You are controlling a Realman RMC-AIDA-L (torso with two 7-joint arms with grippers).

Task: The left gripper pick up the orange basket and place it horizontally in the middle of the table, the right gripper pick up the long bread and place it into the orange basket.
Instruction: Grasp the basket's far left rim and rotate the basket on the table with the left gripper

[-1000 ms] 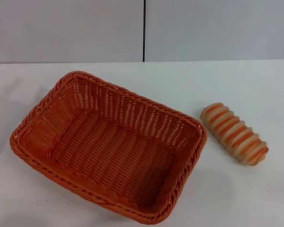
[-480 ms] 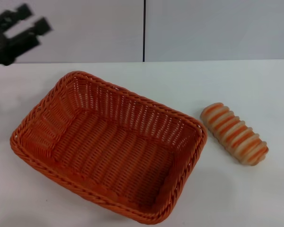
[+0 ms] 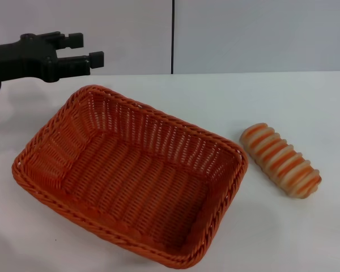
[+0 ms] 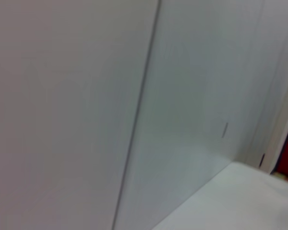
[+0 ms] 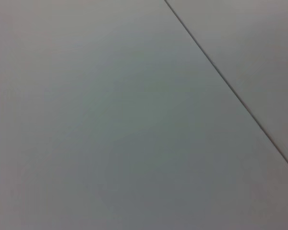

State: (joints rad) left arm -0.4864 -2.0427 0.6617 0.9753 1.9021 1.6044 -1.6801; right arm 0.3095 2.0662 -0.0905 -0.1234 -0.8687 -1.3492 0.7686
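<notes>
A: The orange basket (image 3: pixel 130 175) sits on the table (image 3: pixel 283 107), left of centre in the head view, turned at a slant so that its long sides run diagonally. It stands upright on its base, with nothing inside it.

B: And the long bread (image 3: pixel 280 160)?

A: It lies on the tabletop just beside the basket's right end, near the rim but apart from it, also at a slant.

B: Position of the left gripper (image 3: pixel 86 51)?

A: At the upper left of the head view, raised above the table beyond the basket's far left corner, fingers (image 3: pixel 75 39) pointing toward the right. The two fingers stand apart with a visible gap between them, and they hold nothing.

B: The right gripper?

A: It appears in no view. Both wrist views show only a plain pale wall (image 5: pixel 110 120) with a dark seam; the left wrist view also takes in a corner of the white table surface.
</notes>
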